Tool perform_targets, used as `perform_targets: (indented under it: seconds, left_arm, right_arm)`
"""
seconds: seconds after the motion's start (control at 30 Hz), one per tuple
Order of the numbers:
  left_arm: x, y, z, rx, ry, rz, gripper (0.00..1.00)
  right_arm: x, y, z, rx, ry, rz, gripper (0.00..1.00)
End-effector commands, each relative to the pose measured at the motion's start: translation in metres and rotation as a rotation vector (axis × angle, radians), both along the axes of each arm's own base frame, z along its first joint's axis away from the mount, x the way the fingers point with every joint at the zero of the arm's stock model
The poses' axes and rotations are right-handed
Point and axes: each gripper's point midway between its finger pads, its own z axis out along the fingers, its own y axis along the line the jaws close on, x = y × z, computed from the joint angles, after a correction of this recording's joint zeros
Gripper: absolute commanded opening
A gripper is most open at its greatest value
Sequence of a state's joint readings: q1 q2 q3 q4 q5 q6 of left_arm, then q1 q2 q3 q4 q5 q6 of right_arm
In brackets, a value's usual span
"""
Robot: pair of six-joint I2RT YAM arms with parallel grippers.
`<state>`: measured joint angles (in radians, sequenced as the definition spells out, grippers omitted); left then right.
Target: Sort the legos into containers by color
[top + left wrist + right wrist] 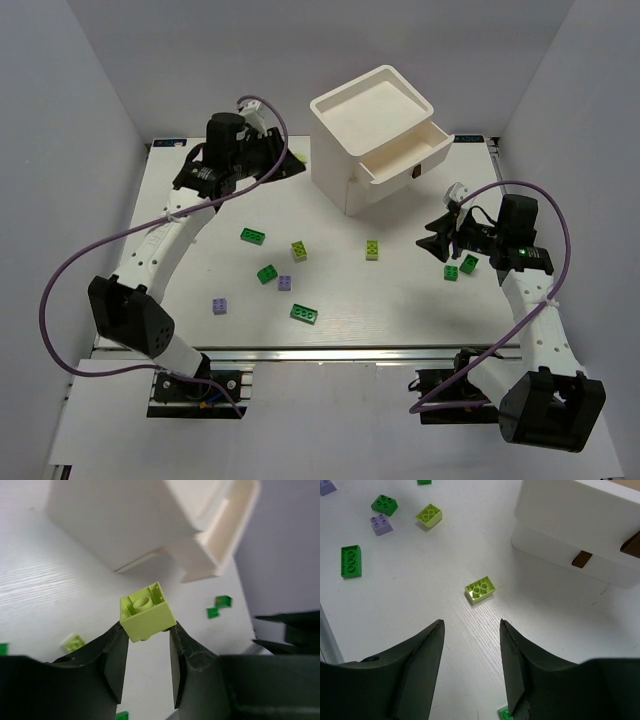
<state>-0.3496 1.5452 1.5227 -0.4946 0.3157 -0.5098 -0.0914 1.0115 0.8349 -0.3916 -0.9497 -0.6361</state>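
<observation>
Beside the white chest [342, 165], left jaws are gripping a yellow-green brick [146, 615], next needing a lift over the top tray; right jaws are gaping empty.

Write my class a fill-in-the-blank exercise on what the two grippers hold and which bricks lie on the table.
1. The left gripper is shut on a ___ brick.
2. The right gripper is ___ and holds nothing.
3. ___ purple bricks lie on the table.

Missing words: yellow-green; open; two.
</observation>
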Motion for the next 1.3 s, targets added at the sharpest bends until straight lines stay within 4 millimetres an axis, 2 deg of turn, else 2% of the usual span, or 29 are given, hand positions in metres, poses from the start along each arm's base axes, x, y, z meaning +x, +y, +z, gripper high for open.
perform_targets:
  seconds: [0.0, 0.1, 0.13, 0.17, 0.23, 0.4, 0.43, 0.47, 0.5, 0.67, 0.8, 0.9, 0.97, 1.03, 1.07, 1.17, 1.27]
  left_arm:
    - [-0.022, -0.04, 0.055, -0.115, -0.084, -0.175, 0.14]
    - [-0.021, -0.068, 0.064, -0.145, -0.067, -0.228, 0.14]
    - [-0.02, -0.076, 0.085, -0.172, -0.097, -0.238, 0.14]
    - [-0.012, -0.088, 0.072, -0.166, -0.054, -0.248, 0.14]
    - [-0.01, -0.111, 0.073, -0.169, -0.046, -0.277, 0.14]
    - [0.016, -0.161, 0.074, -0.173, -0.061, -0.309, 0.14]
    - [0.016, -0.17, 0.083, -0.186, -0.083, -0.32, 0.14]
    - [0.02, -0.173, 0.08, -0.187, -0.081, -0.318, 0.14]
    - [0.023, -0.182, 0.066, -0.187, -0.055, -0.318, 0.14]
    - [0.029, -0.201, 0.051, -0.191, -0.053, -0.297, 0.14]
    - [0.034, -0.207, 0.036, -0.182, -0.024, -0.273, 0.15]
    - [0.036, -0.212, 0.027, -0.177, -0.008, -0.258, 0.26]
    - [0.037, -0.212, 0.026, -0.177, -0.004, -0.247, 0.44]
    - [0.038, -0.211, 0.027, -0.18, -0.002, -0.237, 0.55]
    - [0.038, -0.211, 0.028, -0.181, -0.004, -0.236, 0.65]
    - [0.038, -0.211, 0.031, -0.19, -0.003, -0.233, 0.71]
    - [0.038, -0.212, 0.034, -0.202, -0.004, -0.231, 0.72]
  right_arm:
    - [-0.002, 0.004, 0.009, 0.012, -0.03, 0.029, 0.54]
    - [0.0, 0.004, 0.011, 0.015, -0.03, 0.029, 0.54]
    - [0.001, 0.004, 0.013, 0.015, -0.036, 0.023, 0.54]
    - [0.002, 0.004, 0.014, 0.022, -0.03, 0.017, 0.54]
    - [0.004, 0.003, 0.016, 0.024, -0.031, 0.001, 0.55]
    - [0.004, 0.002, 0.023, 0.037, -0.032, -0.016, 0.56]
    - [0.004, 0.002, 0.023, 0.035, -0.035, -0.021, 0.56]
    - [0.004, 0.002, 0.024, 0.034, -0.039, -0.024, 0.56]
    - [0.003, 0.002, 0.025, 0.037, -0.04, -0.026, 0.56]
    - [-0.001, 0.001, 0.023, 0.039, -0.042, -0.035, 0.57]
    - [-0.003, 0.002, 0.02, 0.045, -0.03, -0.038, 0.57]
    - [-0.003, 0.002, 0.021, 0.046, -0.033, -0.039, 0.58]
    - [-0.003, 0.001, 0.021, 0.045, -0.03, -0.042, 0.6]
    - [-0.004, 0.002, 0.02, 0.042, -0.03, -0.039, 0.63]
    - [-0.005, 0.002, 0.019, 0.043, -0.026, -0.034, 0.64]
    - [-0.007, 0.003, 0.02, 0.046, -0.027, -0.023, 0.67]
    - [-0.011, 0.007, 0.021, 0.054, -0.026, 0.006, 0.69]
